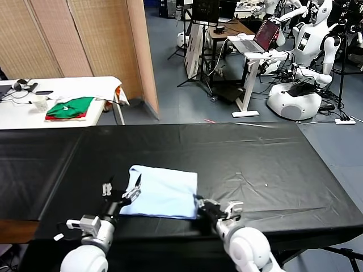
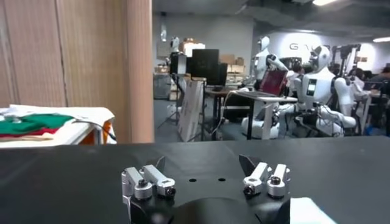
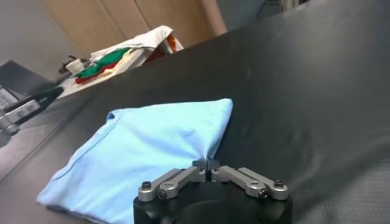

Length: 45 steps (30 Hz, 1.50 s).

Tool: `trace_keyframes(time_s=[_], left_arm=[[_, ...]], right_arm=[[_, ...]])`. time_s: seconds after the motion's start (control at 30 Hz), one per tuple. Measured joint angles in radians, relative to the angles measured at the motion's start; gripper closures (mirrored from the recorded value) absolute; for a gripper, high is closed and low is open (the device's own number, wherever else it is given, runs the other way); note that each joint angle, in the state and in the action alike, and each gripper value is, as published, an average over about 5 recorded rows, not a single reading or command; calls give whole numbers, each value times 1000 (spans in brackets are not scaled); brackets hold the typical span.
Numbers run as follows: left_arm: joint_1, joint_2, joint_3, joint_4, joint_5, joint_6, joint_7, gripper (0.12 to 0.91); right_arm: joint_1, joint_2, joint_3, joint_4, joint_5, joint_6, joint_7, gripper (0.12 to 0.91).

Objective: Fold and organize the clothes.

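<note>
Lying folded flat, pale-blue T-shirt [image 1: 164, 191], edge pinched by R gripper [image 3: 208, 164] fingers; L gripper [image 1: 121, 187] wide.

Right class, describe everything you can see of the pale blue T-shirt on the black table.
The T-shirt is pale sky-blue, thin and soft-looking, already folded into a rough rectangle with a seamed edge showing. It lies flat on the black table cover, near the robot's edge. The right end effector is shut, pinching the fabric at the middle of its right edge, which puckers there. The left end effector is open at the left edge, not gripping.
</note>
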Motion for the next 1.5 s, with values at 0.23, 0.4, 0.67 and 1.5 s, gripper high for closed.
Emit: trace_keyframes(time_s=[0.23, 0.4, 0.67, 1.5], left_arm=[[5, 1, -8, 10, 3, -8, 0, 123], [17, 9, -22, 4, -1, -19, -3, 123], [37, 27, -37, 1, -2, -68, 4, 123], [330, 79, -65, -162, -83, -6, -185, 123]], right_arm=[[14, -78, 51, 10, -26, 5, -26, 864], [7, -102, 60, 32, -39, -7, -34, 621], [-41, -142, 94, 94, -66, 2, -28, 177], [-610, -120, 166, 307, -498, 556, 156, 118]])
